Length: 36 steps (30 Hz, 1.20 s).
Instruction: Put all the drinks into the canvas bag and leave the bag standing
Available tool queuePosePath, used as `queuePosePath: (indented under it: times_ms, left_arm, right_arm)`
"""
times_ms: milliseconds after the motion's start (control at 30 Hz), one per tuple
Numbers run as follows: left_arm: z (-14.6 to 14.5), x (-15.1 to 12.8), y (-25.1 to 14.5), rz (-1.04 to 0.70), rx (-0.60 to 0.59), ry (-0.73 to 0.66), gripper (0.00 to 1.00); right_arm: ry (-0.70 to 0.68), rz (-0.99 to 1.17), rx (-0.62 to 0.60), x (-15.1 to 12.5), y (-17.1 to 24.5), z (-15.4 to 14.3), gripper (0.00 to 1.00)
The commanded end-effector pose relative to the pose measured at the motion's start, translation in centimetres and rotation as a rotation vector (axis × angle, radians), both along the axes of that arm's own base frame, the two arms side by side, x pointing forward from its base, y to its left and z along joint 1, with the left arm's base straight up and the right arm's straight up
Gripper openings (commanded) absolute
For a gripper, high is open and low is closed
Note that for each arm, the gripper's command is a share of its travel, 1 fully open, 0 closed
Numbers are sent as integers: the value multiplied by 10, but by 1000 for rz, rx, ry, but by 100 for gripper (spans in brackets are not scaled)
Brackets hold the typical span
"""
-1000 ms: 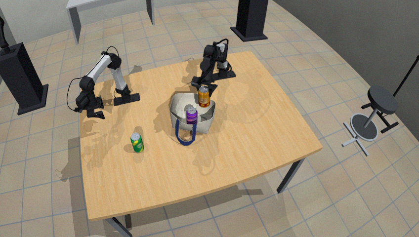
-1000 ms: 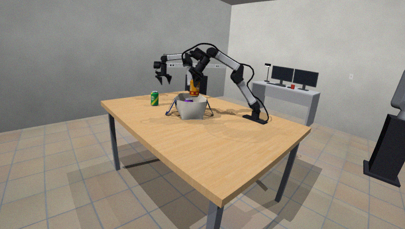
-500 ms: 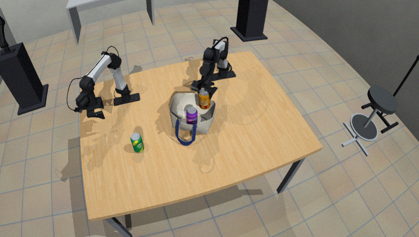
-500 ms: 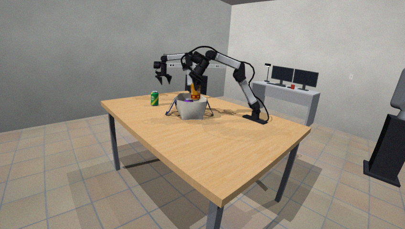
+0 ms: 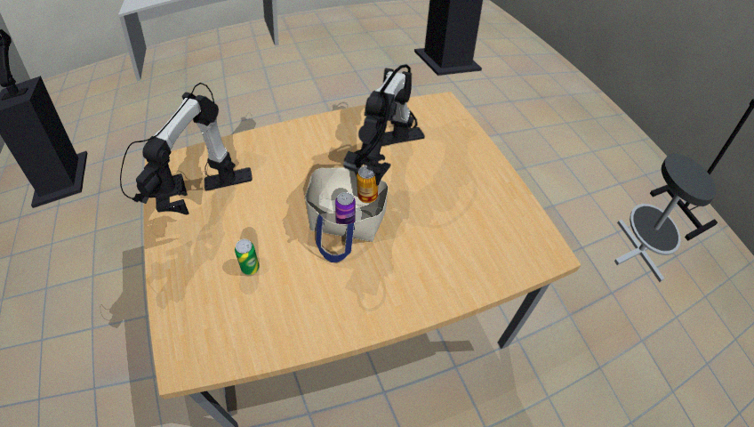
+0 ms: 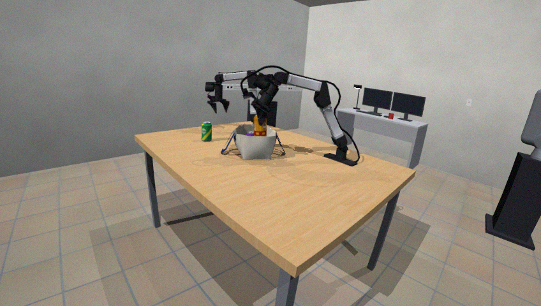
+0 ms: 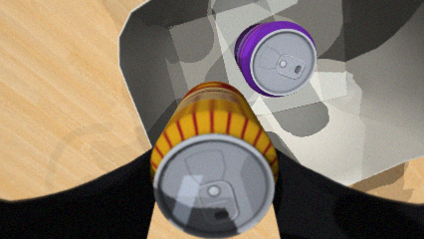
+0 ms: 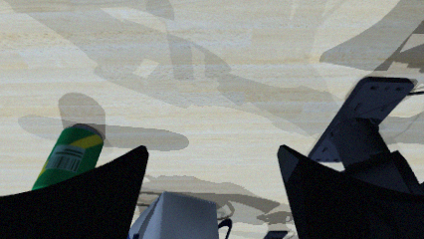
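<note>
Nearest you, canvas bag [image 5: 365, 228] [image 6: 257, 148] [image 7: 383, 139] [image 8: 186, 215] standing on surface [image 5: 449, 264] [image 6: 284, 197] [image 7: 50, 75] [image 8: 249, 30], walls up. Purple can [image 5: 345, 207] [image 6: 250, 133] [image 7: 281, 60] standing inside. Your left fingers [image 5: 367, 168] [image 6: 261, 120] clamping orange can [image 5: 366, 186] [image 6: 259, 128] [image 7: 214, 164] at bag mouth. Farther, green can [image 5: 246, 257] [image 6: 206, 131] [image 8: 70, 156] standing outside bag. Beyond, your right fingers [image 5: 185, 201] [image 6: 221, 112] hanging apart, holding nothing.

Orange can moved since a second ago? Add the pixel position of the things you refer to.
Yes, down: in the exterior view, the orange can [image 5: 366, 188] [image 6: 259, 128] [image 7: 214, 121] now hangs lower against the canvas bag's [image 5: 359, 229] [image 6: 257, 148] [image 7: 380, 144] [image 8: 184, 214] rim.
</note>
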<state>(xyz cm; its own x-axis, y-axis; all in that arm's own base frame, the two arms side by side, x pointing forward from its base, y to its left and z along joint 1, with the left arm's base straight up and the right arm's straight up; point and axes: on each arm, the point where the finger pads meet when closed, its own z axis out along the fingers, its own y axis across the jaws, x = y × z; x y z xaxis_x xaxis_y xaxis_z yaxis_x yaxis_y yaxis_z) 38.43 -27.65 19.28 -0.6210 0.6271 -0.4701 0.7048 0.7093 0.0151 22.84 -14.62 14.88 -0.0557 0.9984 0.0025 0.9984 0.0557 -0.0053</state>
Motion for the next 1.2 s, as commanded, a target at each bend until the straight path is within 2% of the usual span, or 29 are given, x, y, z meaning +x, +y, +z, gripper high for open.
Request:
queuePosePath:
  times_ms: [0, 233, 433, 467, 867, 1000, 1033, 1167]
  left_arm:
    - [46, 22, -15, 11, -147, -174, 74]
    - [34, 22, -15, 4, -141, -168, 74]
    - [38, 23, -13, 8, -146, -178, 74]
    - [27, 24, -13, 7, -134, -170, 74]
    - [13, 25, -13, -4, -133, -174, 74]
    - [17, 26, -14, -1, -138, -179, 74]
    - [5, 26, -13, 5, -127, -168, 74]
    - [0, 26, -12, -3, -127, -167, 74]
  right_arm:
    - [-40, -10, -56, 3, -6, 11, 100]
    - [-40, -10, -56, 3, -6, 11, 100]
    - [-40, -10, -56, 3, -6, 11, 100]
    - [-40, -10, -56, 3, -6, 11, 100]
    - [-40, -10, -56, 3, -6, 11, 100]
    - [-40, -10, -56, 3, -6, 11, 100]
    - [-40, -10, -56, 3, -6, 11, 100]
    - [-40, -10, -56, 3, -6, 11, 100]
